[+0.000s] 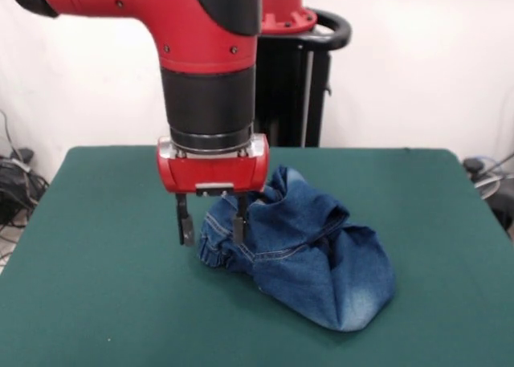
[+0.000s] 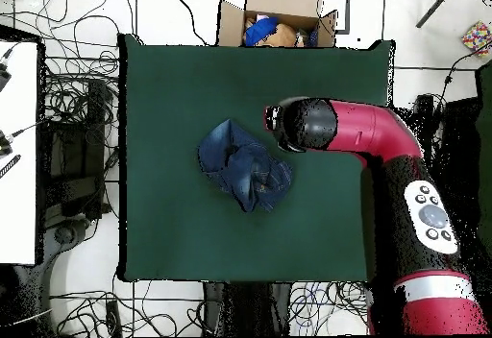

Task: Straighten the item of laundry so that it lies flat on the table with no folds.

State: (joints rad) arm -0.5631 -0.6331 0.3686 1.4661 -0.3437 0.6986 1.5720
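Front view, left to right: my arm [image 1: 205, 54] drops straight down, wrist vertical, jaws [image 1: 212, 222] pointing at the desk [image 1: 88, 263]. Jaws stand apart, gap clear between the two fingers [image 1: 185, 222], nothing held; the right finger sits at the left edge of the jeans [image 1: 309, 258]. Jeans are bunched in a crumpled heap, mid-desk, right of my jaws. No readable writing or labels. Overhead: heap near desk centre, cardboard box [image 2: 279, 17] with stuff in it beyond the far edge.
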